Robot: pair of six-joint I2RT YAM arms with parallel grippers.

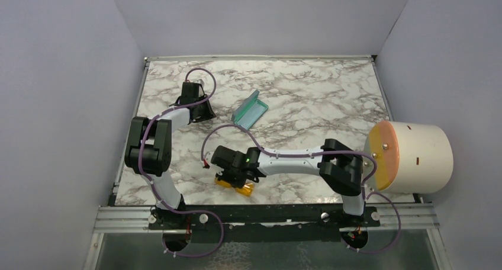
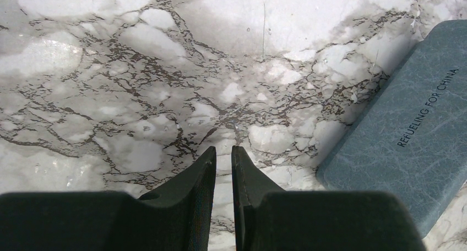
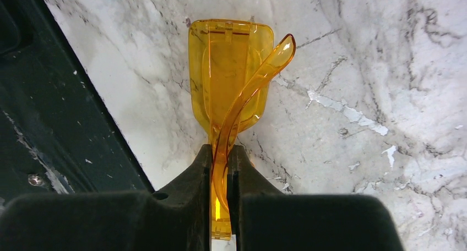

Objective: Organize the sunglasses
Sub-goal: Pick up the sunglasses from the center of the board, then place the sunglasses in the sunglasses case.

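— Right gripper (image 3: 220, 165): what is it doing?

— Clamped. Its two fingers (image 3: 193, 179) pinch one orange temple of the sunglasses (image 3: 231, 69), and the temple runs up between them in a curve.

— And the rest of the pair?

— It sticks out past the fingertips. A translucent amber lens faces the wrist camera, and the free tip of the temple crosses its upper right corner.

— Where are they on the table (image 1: 308, 98)?

— At the near edge, between the two arm bases and just beside the black rail (image 3: 49, 108). From above they show under the gripper, partly hidden by it. I cannot tell whether they rest on the marble or hang just above it.

— Anything close by?

— The case (image 1: 250, 110) lies well apart, toward the middle of the table and set at an angle. Its teal side shows from above.

— And the left gripper (image 2: 223, 157)?

— It sits farther back on the left, near the case. The fingers are almost together, with only a thin slit of marble between them and nothing in it. Its camera catches a blue-grey face of the case at the right, printed "REFUELING FOR CHINA".

— What else is there?

— A white cylinder (image 1: 414, 157) with an orange end sits at the table's right edge.
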